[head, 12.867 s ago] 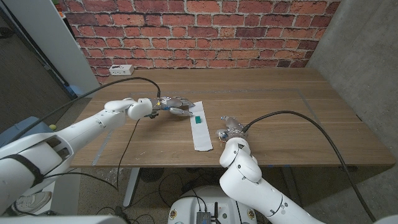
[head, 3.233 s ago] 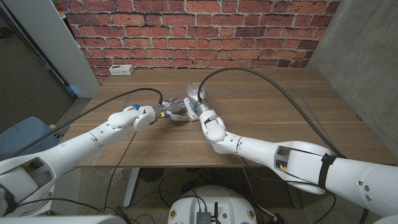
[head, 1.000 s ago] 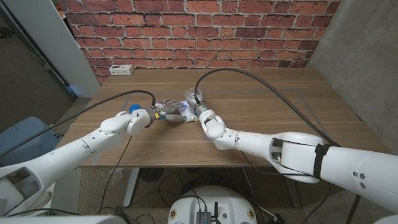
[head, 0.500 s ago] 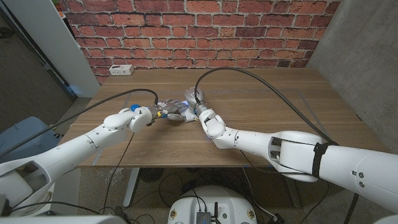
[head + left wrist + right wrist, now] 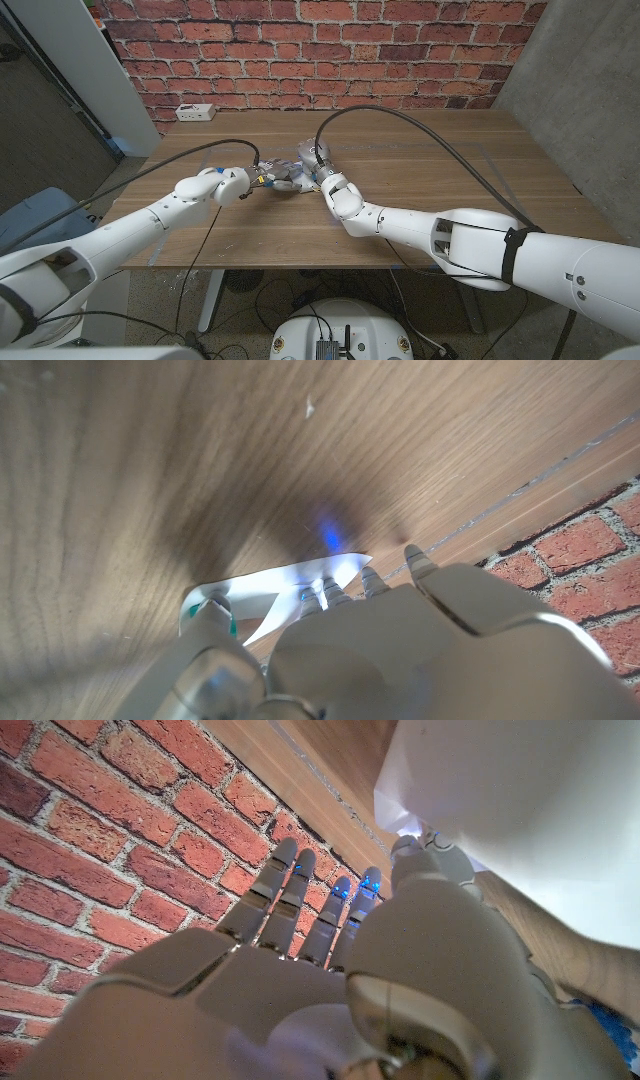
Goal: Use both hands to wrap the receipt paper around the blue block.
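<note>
Barely shifted from half a second ago: left hand (image 5: 270, 180) and right hand (image 5: 312, 168) still crowd mid-table over the thin white receipt paper (image 5: 285, 582); blue block hidden, grips impossible to tell, wrapping evidently unfinished

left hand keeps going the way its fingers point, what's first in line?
Most likely the receipt paper right at the left hand fingertips, then the right hand just beyond it in the head view. Depth between them is unclear.
</note>
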Robot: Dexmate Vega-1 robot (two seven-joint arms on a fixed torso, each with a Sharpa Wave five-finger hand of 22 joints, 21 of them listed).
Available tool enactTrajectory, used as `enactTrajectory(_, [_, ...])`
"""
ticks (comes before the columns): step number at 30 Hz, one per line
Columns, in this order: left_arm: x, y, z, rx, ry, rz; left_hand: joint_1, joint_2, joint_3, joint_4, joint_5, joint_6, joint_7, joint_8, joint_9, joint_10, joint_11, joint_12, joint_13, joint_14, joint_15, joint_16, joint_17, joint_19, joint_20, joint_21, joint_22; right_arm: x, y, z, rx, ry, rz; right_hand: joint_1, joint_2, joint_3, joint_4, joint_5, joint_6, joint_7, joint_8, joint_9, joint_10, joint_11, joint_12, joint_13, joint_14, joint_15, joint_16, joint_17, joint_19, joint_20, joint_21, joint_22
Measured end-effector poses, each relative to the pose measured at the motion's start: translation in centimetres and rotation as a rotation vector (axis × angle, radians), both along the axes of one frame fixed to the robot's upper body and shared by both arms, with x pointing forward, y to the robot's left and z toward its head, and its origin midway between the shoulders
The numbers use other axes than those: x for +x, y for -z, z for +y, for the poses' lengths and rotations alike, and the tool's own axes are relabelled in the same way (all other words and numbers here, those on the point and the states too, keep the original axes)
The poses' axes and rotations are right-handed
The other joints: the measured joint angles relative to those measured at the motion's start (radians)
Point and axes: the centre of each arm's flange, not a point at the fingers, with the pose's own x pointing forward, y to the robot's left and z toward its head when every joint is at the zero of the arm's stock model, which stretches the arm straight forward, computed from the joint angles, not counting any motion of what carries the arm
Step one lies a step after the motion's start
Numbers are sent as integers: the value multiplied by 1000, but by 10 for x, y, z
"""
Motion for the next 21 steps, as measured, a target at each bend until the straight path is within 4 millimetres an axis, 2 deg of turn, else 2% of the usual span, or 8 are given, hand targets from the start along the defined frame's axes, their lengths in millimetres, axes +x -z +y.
enactTrajectory(2, [1, 0, 0, 1, 0, 0, 0, 0, 0, 0, 0, 0, 0, 0, 0, 0, 0, 0, 0, 0, 0, 0, 0, 0, 0, 0, 0, 1, 0, -2, 11, 4, 3, -20, 1, -4, 12, 0, -28, 8, -13, 2, -15, 8, 0, -4, -7, 0, 0, 2, -1, 6, -4, 0])
enactTrajectory(5, [2, 0, -1, 7, -1, 10, 0, 0, 0, 0, 7, 0, 0, -1, 0, 0, 0, -1, -1, 0, 0, 0, 0, 0, 0, 0, 0, 0, -4, -8, 76, 0, 16, -33, 6, -2, 17, 0, -4, 22, -1, 2, -7, 20, 2, -4, -6, 0, 0, 3, 7, 22, -4, 0])
enactTrajectory(8, [2, 1, -2, 10, -2, 14, 0, 0, -4, 4, 7, 0, 0, -2, 0, 0, 0, -1, -3, 0, 0, 0, -2, 0, 0, 0, 0, -2, -5, -15, 138, -8, 32, -33, 6, 11, 11, 0, 71, 33, 23, 6, 35, 32, 26, -4, 33, -1, 9, 0, 38, 24, 5, 0])
enactTrajectory(11, [3, 0, -3, 12, -2, 14, 0, 0, -4, 4, 7, 0, 0, -3, 0, 0, 0, -1, -3, 0, 0, 0, -3, 0, 0, 0, 0, -4, -4, -22, 183, -12, 48, -27, 27, 30, 0, 0, 152, 42, 47, 7, 84, 39, 47, -2, 78, -5, 25, 1, 66, 16, 16, 3])
enactTrajectory(15, [3, 1, -4, 16, -2, 17, 0, 0, -4, 4, 7, 0, 0, -3, 0, 3, 3, -1, -4, 0, 0, 0, -3, 0, 0, 0, 0, -13, -6, -32, 246, -40, 67, -16, 39, 46, -16, 0, 219, 56, 65, 7, 120, 47, 56, -1, 98, -11, 27, 5, 70, 12, 19, 3])
enactTrajectory(18, [3, 1, -4, 17, -1, 18, 0, 0, -4, 4, 7, 0, 0, -4, 0, 3, 3, -1, -4, 0, 0, 0, -3, 0, 0, 0, 0, -15, -4, -37, 263, -35, 99, -3, 32, 60, -30, 0, 225, 59, 64, 7, 123, 50, 63, 3, 98, -11, 27, 3, 70, 12, 19, 3])
enactTrajectory(21, [3, 1, -5, 18, 1, 18, 0, 0, -8, 8, 9, 0, 0, -4, -1, 3, 3, -2, -5, 0, 0, 0, -3, 0, 0, 0, 0, -10, 1, -39, 260, -10, 148, 8, 31, 74, -44, -6, 178, 54, 36, 7, 101, 53, 53, 4, 97, -10, 17, 0, 70, 12, 19, 3])
